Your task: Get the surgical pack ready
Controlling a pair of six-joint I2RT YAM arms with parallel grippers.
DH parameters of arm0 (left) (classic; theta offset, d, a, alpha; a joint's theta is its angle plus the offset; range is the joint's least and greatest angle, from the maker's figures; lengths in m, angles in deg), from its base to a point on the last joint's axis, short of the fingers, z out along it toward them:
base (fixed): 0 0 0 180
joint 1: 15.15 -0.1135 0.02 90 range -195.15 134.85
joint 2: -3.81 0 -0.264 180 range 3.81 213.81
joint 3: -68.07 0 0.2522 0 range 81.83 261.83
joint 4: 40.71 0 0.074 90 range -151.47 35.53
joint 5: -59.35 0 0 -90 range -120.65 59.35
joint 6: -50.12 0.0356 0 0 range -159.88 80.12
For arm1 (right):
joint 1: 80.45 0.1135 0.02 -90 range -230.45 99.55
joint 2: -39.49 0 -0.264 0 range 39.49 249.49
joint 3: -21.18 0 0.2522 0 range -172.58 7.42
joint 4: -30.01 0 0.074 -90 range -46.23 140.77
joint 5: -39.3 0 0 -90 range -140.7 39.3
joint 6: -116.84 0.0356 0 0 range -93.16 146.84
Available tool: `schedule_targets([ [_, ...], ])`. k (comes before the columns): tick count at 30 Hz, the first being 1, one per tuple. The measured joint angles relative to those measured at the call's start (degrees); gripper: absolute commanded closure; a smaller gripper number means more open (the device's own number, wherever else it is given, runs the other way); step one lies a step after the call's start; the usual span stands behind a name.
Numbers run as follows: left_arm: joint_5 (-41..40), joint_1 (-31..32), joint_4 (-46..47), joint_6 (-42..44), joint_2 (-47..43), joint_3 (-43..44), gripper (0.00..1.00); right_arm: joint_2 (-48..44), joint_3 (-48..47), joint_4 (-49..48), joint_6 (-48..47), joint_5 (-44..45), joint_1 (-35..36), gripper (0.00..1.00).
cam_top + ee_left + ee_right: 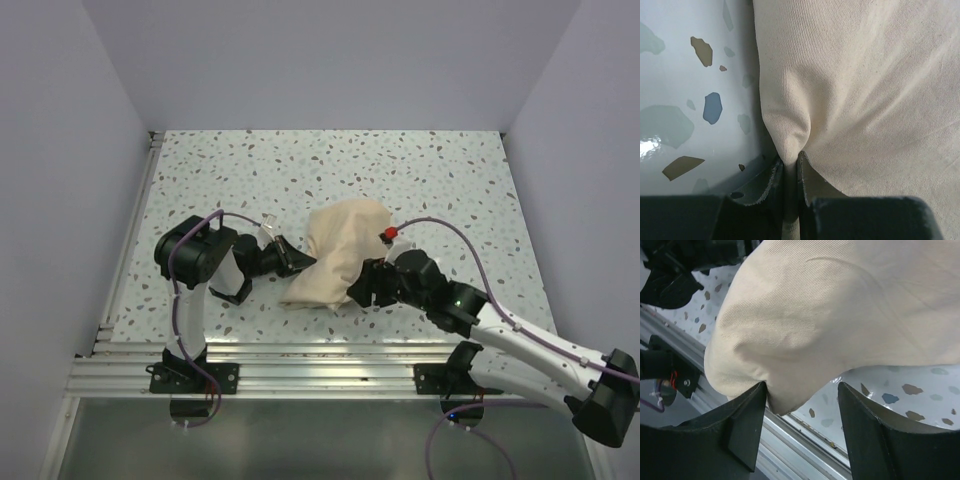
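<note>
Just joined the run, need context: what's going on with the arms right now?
Both arms are on a beige cloth bundle lying in the middle of the table. The left gripper is shut on a fold at the bundle's left side. The right gripper is open at the bundle's near corner. The cloth touches one finger and there is a gap to the other, so it holds nothing. Whatever is inside the bundle is hidden.
</note>
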Motion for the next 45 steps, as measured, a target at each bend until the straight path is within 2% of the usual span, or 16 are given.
schedule_targets([
  [3, -0.02, 0.07, -0.02, -0.02, 0.00, 0.00, 1.00, -0.79, -2.23, 3.30, 0.37, 4.07, -2.38, 0.37],
  [8, -0.02, 0.07, 0.00, 0.00, 0.00, 0.00, 1.00, -0.31, -3.96, 4.37, 0.42, 5.64, -13.55, 0.36],
  [10, -0.02, 0.07, 0.00, 0.00, 0.00, 0.00, 1.00, 0.37, -4.57, 4.35, 0.33, 5.75, -15.89, 0.40],
  [16, -0.02, 0.07, 0.00, 0.00, 0.00, 0.00, 1.00, 6.51, -9.99, 3.58, -0.48, 5.05, -16.98, 0.52],
  [17, -0.02, 0.07, -0.02, 0.00, 0.00, 0.00, 1.00, 7.78, -10.93, 3.02, -0.66, 5.01, -17.14, 0.59],
  [20, 0.00, 0.07, 0.00, 0.00, 0.00, 0.00, 1.00, 11.41, -13.40, 2.10, -1.11, 4.81, -18.60, 0.67],
  [35, 0.33, 0.07, -0.02, 0.00, 0.26, 0.33, 1.00, 33.75, -24.85, -5.60, -1.03, 1.70, -26.49, 0.75],
  [45, 0.72, 0.04, -0.02, -0.02, 0.81, 0.83, 1.00, 41.18, -25.29, -7.91, -0.39, 0.98, -28.63, 0.78],
])
